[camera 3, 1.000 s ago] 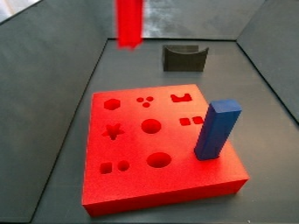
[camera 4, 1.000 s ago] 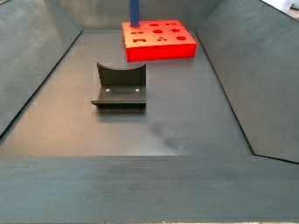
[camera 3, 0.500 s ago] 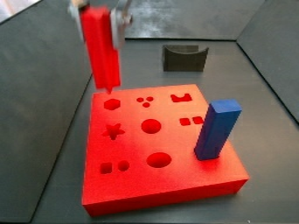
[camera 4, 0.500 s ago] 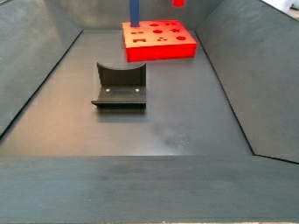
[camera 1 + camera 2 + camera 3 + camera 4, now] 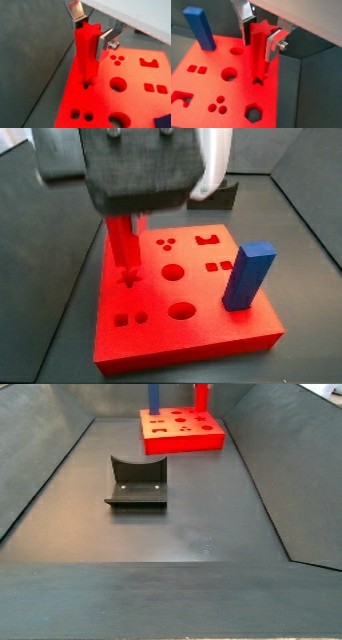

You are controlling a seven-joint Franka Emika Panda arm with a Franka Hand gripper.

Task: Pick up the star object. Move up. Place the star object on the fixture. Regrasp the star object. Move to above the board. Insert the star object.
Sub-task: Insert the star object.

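The star object (image 5: 85,55) is a long red peg with a star-shaped cross-section. My gripper (image 5: 92,30) is shut on its upper end and holds it upright, as both wrist views show (image 5: 259,32). The peg's lower end (image 5: 258,75) is just above the star-shaped hole on the red board (image 5: 211,92). In a side view the gripper (image 5: 124,220) hangs over the board's left part (image 5: 187,313) with the peg (image 5: 123,243) reaching down toward the star hole (image 5: 130,278). The peg also shows far off in a side view (image 5: 202,396).
A tall blue block (image 5: 247,276) stands upright in the board's right side, also seen in a wrist view (image 5: 200,27). The dark fixture (image 5: 138,482) stands on the grey floor, apart from the board (image 5: 183,431). Sloped grey walls (image 5: 40,474) enclose the bin.
My gripper has carried the star peg from high behind the board forward and down over the board's left side. The peg's lower end is now just above the star hole.
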